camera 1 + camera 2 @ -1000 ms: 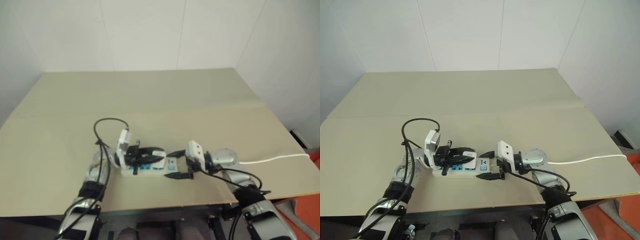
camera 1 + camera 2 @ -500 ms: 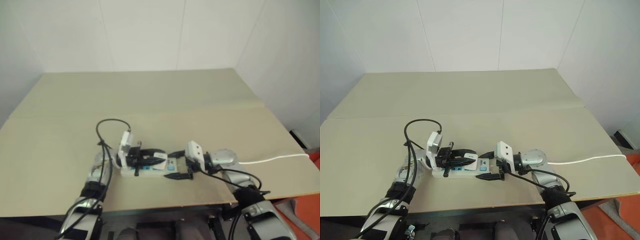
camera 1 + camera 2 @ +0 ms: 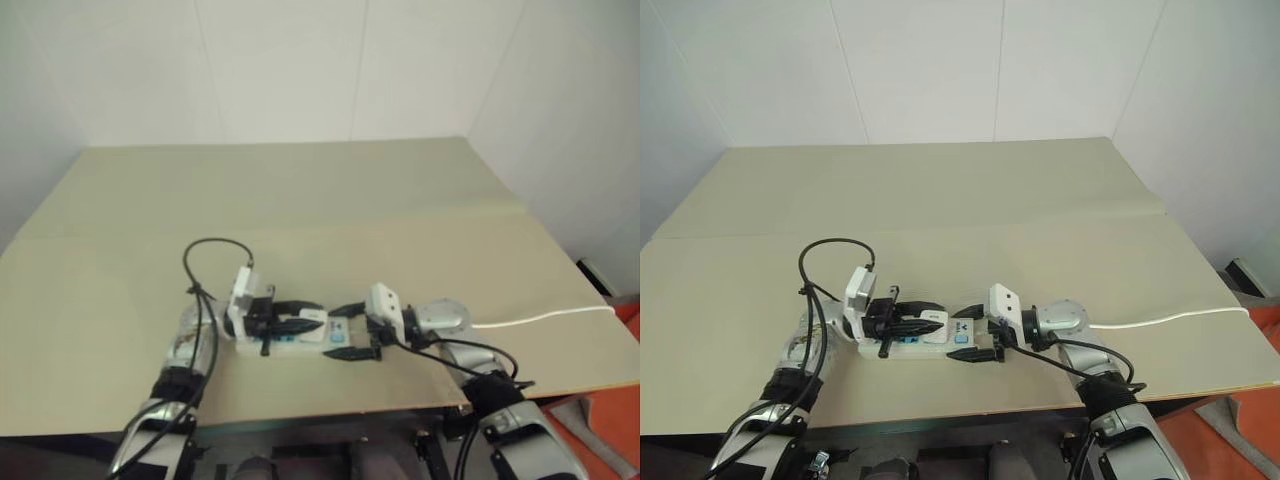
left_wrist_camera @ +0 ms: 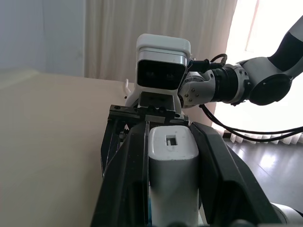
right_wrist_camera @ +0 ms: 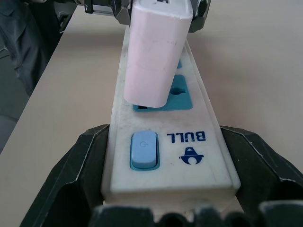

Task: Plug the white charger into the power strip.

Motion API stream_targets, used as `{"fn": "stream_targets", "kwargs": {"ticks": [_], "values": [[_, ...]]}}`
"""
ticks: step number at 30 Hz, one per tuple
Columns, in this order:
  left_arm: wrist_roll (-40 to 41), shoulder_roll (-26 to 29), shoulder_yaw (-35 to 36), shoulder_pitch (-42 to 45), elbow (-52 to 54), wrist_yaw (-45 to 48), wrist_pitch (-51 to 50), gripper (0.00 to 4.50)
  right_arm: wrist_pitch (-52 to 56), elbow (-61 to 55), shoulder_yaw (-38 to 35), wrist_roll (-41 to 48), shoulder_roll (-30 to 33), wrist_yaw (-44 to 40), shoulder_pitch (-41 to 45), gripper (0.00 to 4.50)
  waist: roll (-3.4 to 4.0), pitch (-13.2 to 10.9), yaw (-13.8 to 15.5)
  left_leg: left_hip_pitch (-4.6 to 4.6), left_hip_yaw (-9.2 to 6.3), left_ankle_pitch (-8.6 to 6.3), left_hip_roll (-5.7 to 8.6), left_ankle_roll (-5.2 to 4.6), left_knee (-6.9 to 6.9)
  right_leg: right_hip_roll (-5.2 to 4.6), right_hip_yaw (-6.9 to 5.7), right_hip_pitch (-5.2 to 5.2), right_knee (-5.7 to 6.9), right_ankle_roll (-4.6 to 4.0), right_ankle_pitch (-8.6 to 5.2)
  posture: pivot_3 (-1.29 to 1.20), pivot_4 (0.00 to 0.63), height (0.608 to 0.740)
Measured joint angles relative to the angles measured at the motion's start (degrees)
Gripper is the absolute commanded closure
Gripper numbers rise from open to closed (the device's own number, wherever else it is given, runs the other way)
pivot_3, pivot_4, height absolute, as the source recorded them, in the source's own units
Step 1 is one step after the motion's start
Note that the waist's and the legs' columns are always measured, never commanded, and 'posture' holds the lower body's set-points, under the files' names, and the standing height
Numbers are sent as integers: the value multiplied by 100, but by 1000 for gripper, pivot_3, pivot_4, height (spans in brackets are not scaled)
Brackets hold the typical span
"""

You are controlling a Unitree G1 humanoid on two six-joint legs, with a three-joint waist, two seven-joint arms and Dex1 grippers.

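Observation:
The white charger (image 5: 156, 52) stands tilted over the blue outlet face nearest the switch of the power strip (image 5: 208, 165), its lower end touching that outlet. My left gripper (image 3: 938, 320) is shut on the charger, one black finger (image 4: 128, 170) against each side. The strip lies flat on the table near the front edge. At its switch end, my right gripper (image 3: 962, 335) holds the strip with a finger (image 5: 71, 179) pressed on each long side. The two grippers point toward each other along the strip.
The strip's thin white cord (image 3: 1180, 320) runs off to the right over the table edge. A black cable loop (image 3: 830, 250) arches above my left wrist. The tan table (image 3: 960, 200) stretches far back to a white wall; its front edge (image 3: 940, 405) is close.

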State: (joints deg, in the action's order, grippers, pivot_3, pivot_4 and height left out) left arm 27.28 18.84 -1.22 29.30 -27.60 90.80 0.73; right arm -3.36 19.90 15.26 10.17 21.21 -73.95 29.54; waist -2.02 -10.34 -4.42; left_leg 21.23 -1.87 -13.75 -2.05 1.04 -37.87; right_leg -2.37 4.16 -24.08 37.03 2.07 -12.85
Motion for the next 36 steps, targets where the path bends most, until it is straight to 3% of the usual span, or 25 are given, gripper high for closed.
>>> {"fn": "stream_targets", "kwargs": {"ticks": [36], "values": [[-72,201,-188,-172,-217,45,1050,3484,-125,162,135,-4,-83,153,16,1104,12,76,-18,-17,1,0,-3,0,4,3,0,16,-1,-7,-8,0,150,740]]}}
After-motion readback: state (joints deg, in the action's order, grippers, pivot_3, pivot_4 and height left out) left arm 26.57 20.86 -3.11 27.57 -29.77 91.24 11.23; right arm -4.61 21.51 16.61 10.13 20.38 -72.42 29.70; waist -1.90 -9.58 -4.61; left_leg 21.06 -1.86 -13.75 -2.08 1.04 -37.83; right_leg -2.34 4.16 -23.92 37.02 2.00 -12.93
